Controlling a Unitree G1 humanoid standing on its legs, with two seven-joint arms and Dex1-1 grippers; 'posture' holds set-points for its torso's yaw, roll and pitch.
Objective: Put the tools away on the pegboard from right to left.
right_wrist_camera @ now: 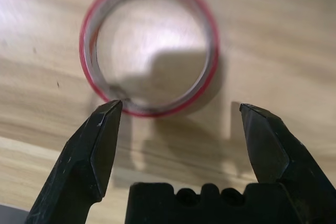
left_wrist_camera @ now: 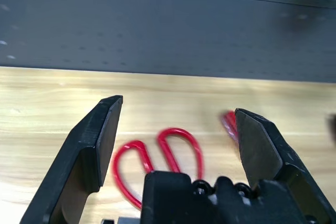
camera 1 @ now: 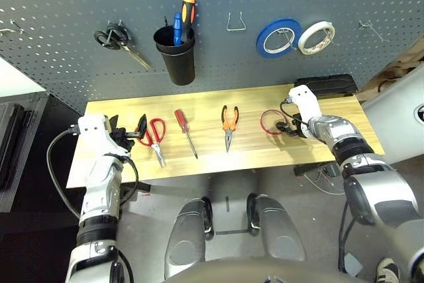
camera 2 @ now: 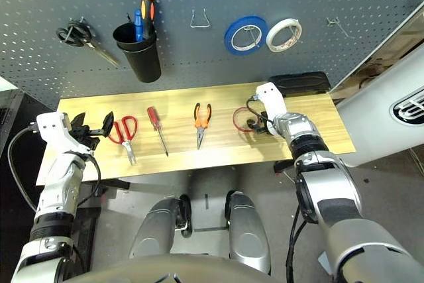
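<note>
Right gripper (right_wrist_camera: pixel 178 114) spread wide just beside red ring (right_wrist_camera: pixel 149 45), flat near table's (camera 1: pixel 331 107) right end. Left gripper (left_wrist_camera: pixel 176 129) released over left edge, beside red scissors (camera 1: pixel 156 137).

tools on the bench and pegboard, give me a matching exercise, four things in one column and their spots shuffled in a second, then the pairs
Things:
1. red tape ring
2. black-handled scissors
3. orange-handled pliers
4. blue tape roll

Places:
A. hanging on a pegboard hook, far left
B. on the table, beside the open right gripper
C. hanging on a hook beside the white tape roll
D. on the table, between screwdriver and tape ring

Pairs: 1-B, 2-A, 3-D, 4-C
</note>
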